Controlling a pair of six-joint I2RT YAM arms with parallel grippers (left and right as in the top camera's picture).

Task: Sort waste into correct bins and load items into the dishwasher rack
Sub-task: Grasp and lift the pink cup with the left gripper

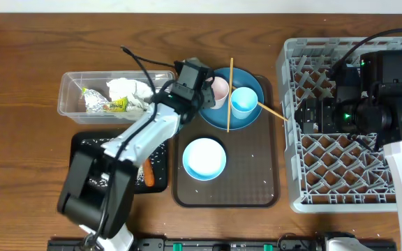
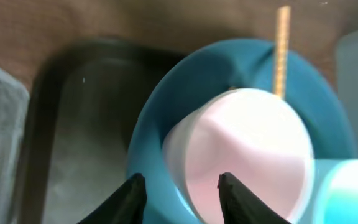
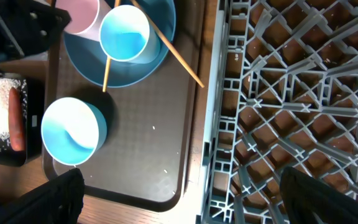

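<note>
Overhead: tissue (image 1: pixel 128 89) and snack wrapper (image 1: pixel 110 106) in clear tub (image 1: pixel 68 84), carrot (image 1: pixel 149 173) in black tray (image 1: pixel 76 143), all left of left gripper (image 1: pixel 211 90). Dishwasher rack (image 1: pixel 289 139) empty.
Left wrist: jaws astride pink cup (image 2: pixel 247 149) wall on blue plate (image 2: pixel 148 143); clamped or not, can't tell.
Right wrist: right gripper (image 3: pixel 185 205) spread wide over rack edge. Bowl (image 3: pixel 73 130), light blue cup (image 3: pixel 124 34) and chopsticks (image 3: pixel 179 59) unloaded beside it.

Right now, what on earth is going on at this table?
Two robot arms are clearing up after a meal. The left gripper hangs over the pink cup on the blue plate, its fingers straddling the cup's rim but not clamped. The right gripper waits wide open and empty at the edge of the dishwasher rack, which shows no dishes yet. The tissue and wrapper already lie in the clear tub.
</note>
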